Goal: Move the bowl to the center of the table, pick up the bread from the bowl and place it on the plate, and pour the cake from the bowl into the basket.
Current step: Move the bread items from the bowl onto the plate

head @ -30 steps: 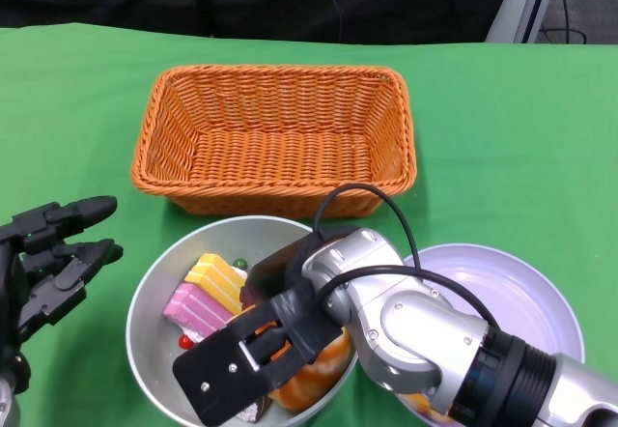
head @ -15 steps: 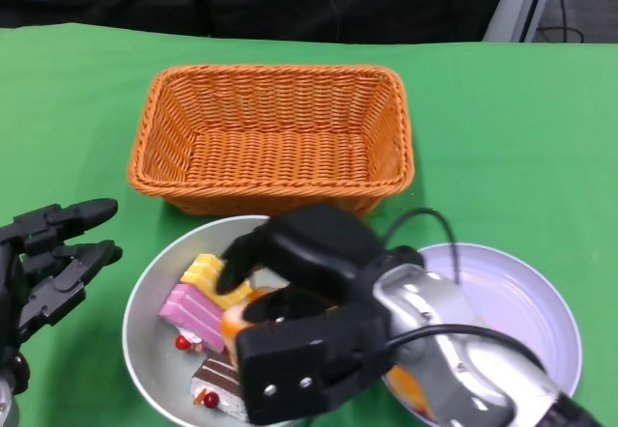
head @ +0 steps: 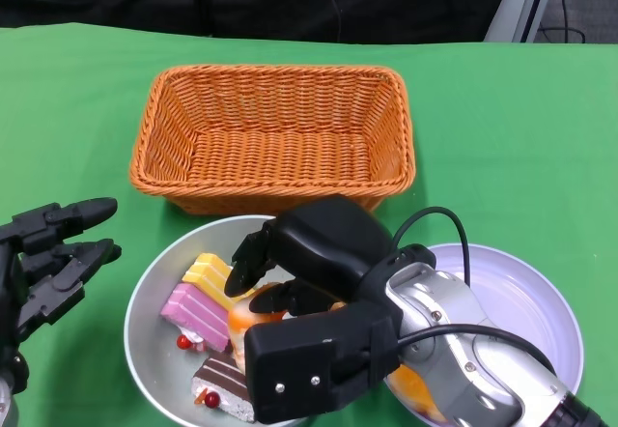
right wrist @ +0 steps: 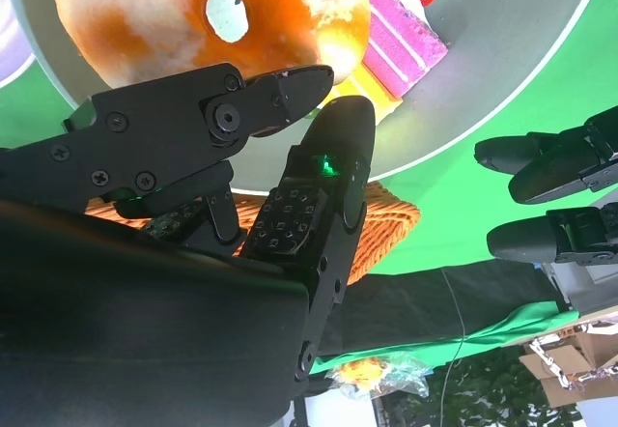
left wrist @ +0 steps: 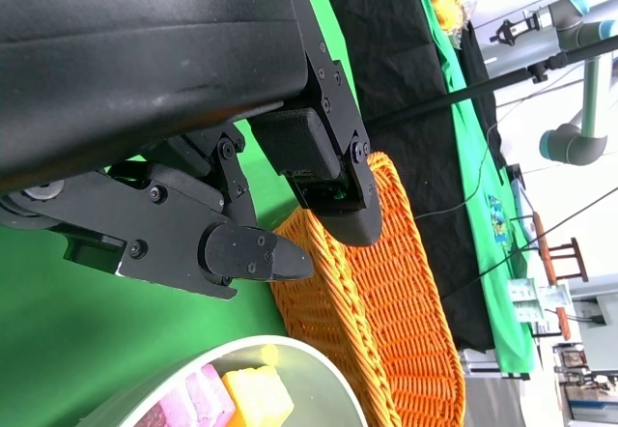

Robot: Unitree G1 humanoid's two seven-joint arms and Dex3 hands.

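Writing or labels are not legible on any of the things shown. The grey bowl (head: pixel 154 297) is set on the green surface (head: pixel 502 128), just in front of the orange wicker basket (head: pixel 275 137) and touching the lilac plate (head: pixel 521 301) to its right. In the bowl, a yellow cake slice (head: pixel 209 272), a pink cake slice (head: pixel 193 311) and a brown-and-white slice with red berries (head: pixel 220 391) are seen beside the orange glazed bread (right wrist: pixel 193 12). The basket is seen with nothing inside it. A small orange patch is visible at the plate's near rim, under the right forearm; what it is cannot be told. The right robot hand (head: pixel 275 272) is held over the bowl, its fingers (right wrist: pixel 290 89) curled down at the bread; whether the bread is actually grasped cannot be told. The left robot hand (head: pixel 53 253) is held left of the bowl, released, its fingers apart and nothing in them.
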